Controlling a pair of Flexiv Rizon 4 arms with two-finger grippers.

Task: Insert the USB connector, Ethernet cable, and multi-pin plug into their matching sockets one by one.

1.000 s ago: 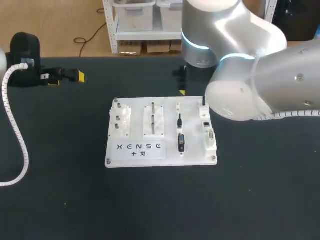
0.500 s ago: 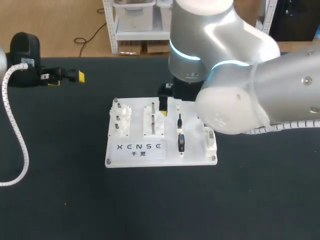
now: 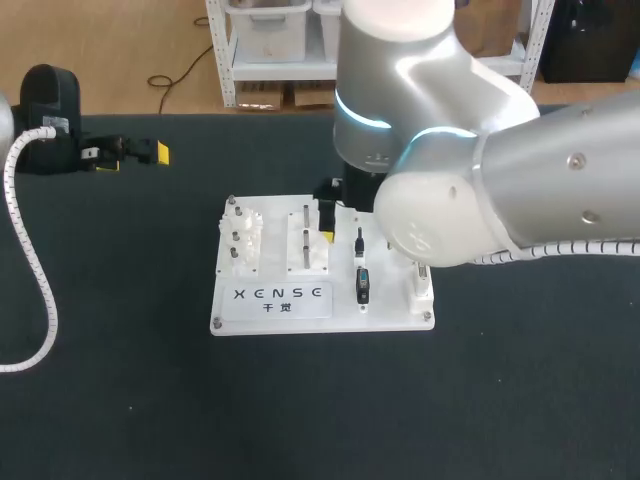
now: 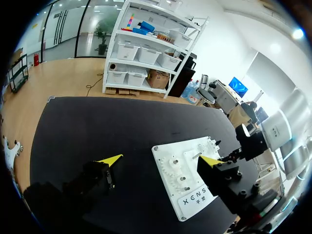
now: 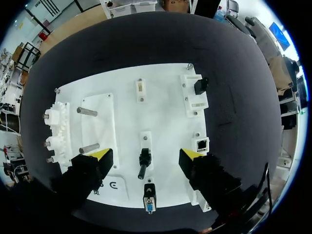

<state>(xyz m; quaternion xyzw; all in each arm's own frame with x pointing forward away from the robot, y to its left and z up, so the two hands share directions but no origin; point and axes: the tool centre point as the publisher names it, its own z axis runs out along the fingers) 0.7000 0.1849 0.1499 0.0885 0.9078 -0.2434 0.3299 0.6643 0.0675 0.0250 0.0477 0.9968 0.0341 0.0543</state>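
The right pincer hangs released and spread wide over the white board. A small black plug lies in the gap, touching neither side. The multi-pin plug lies just behind it, nearer the wrist. The small plug looks light, rigid and smooth. I judge it best pinched across the flat sides of its moulded body, not by its thin stem. The left pincer is released too, with the board ahead of it.

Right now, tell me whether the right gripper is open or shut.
Open. The right gripper hovers above the white board, its fingers wide apart, gripping nothing.
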